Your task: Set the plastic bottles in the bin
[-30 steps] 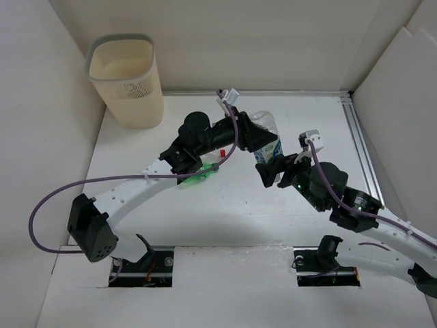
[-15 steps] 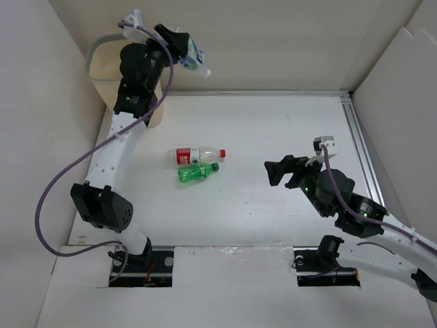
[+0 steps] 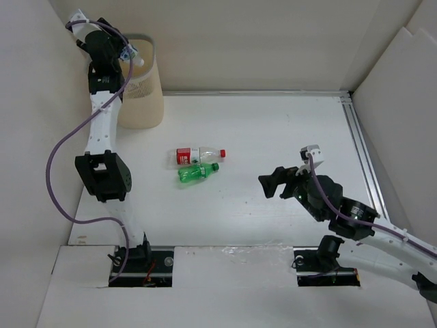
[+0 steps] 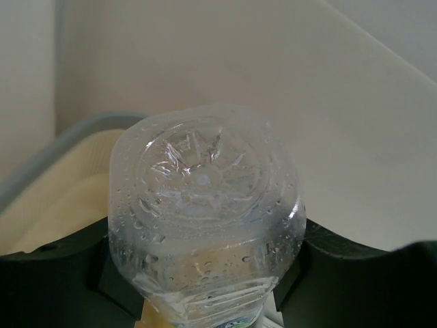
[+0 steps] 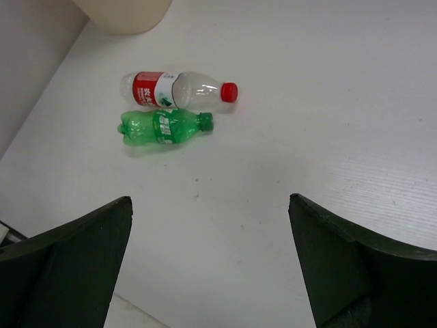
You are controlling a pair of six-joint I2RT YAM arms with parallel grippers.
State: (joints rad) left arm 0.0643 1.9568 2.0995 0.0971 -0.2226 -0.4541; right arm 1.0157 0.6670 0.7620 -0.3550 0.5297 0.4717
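Observation:
The cream bin (image 3: 140,92) stands at the far left corner. My left gripper (image 3: 120,53) is raised over its grey rim, shut on a clear plastic bottle (image 3: 133,58) whose white cap points at the bin's mouth. In the left wrist view the bottle's dimpled base (image 4: 203,205) fills the space between the black fingers (image 4: 341,273), with the bin rim (image 4: 65,140) behind it. A red-labelled clear bottle (image 3: 194,155) (image 5: 174,89) and a green bottle (image 3: 196,173) (image 5: 164,126) lie side by side mid-table. My right gripper (image 3: 275,183) (image 5: 209,199) hovers open and holds nothing, to their right.
White walls close in the table on the left, back and right. A metal rail (image 3: 362,150) runs along the right edge. The bin's base (image 5: 123,14) shows at the top of the right wrist view.
The left arm has swung the clear bottle from mid-table up and left to above the bin. My right gripper opened wide and drew back a little toward the near edge.

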